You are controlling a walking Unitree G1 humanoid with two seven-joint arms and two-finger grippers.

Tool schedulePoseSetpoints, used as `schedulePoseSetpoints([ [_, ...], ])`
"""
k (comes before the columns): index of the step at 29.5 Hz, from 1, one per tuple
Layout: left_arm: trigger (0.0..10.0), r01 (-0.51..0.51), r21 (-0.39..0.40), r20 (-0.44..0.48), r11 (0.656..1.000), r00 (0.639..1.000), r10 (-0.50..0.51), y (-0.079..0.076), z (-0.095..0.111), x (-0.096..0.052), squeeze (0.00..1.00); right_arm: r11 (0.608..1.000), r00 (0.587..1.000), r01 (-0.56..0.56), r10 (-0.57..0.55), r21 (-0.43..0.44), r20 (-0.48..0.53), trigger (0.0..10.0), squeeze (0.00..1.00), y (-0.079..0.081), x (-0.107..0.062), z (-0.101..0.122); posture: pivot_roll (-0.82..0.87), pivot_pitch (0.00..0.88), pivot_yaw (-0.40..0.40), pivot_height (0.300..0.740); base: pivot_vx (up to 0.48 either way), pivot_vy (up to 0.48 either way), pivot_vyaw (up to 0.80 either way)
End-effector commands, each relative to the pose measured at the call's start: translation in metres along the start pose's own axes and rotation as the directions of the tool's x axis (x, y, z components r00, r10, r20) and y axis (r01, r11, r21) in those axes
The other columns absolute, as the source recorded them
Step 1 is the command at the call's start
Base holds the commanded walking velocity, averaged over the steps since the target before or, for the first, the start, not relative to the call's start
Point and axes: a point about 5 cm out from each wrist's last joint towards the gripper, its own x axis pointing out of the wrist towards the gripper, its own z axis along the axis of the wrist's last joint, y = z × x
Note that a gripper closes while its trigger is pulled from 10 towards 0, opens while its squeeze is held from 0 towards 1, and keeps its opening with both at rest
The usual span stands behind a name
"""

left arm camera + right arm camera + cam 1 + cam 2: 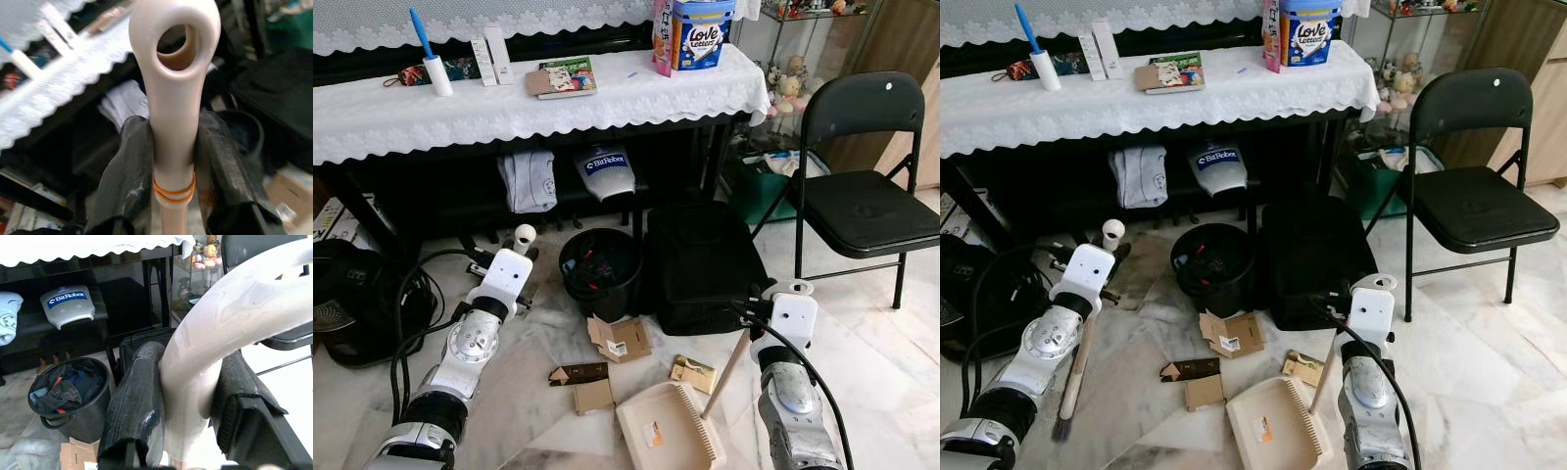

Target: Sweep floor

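Nearest me, my right gripper (pixel 183 406) is clamped around the dustpan handle (pixel 732 362), with the beige dustpan (pixel 661 423) resting on the marble floor (pixel 871 352). My left gripper (pixel 171 161) is closed on the brush handle (pixel 172 98); the brush (pixel 1074 377) slants down to the floor. Cardboard scraps (pixel 619 338) lie between them. Beyond stand a black bin (pixel 600 269), then the table (pixel 509 108).
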Motion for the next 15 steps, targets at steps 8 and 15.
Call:
schedulePoseSetpoints([
  [8,10.0,0.039,-0.006,-0.036,0.999,0.999,-0.039,-0.008,-0.005,-0.001,0.0,1.0,0.999,0.014,-0.014,-0.004,0.04,10.0,0.0,-0.001,-0.001,0.004,-0.14,0.02,0.049,0.74,0.0,0.0,0.0],
  [15,10.0,-0.06,-0.148,-0.077,0.987,0.996,0.049,-0.008,-0.011,-0.003,0.0,0.996,0.994,0.088,-0.086,-0.03,0.062,10.0,0.0,-0.01,-0.005,0.002,-0.14,0.011,0.05,0.74,0.0,0.0,0.0],
])
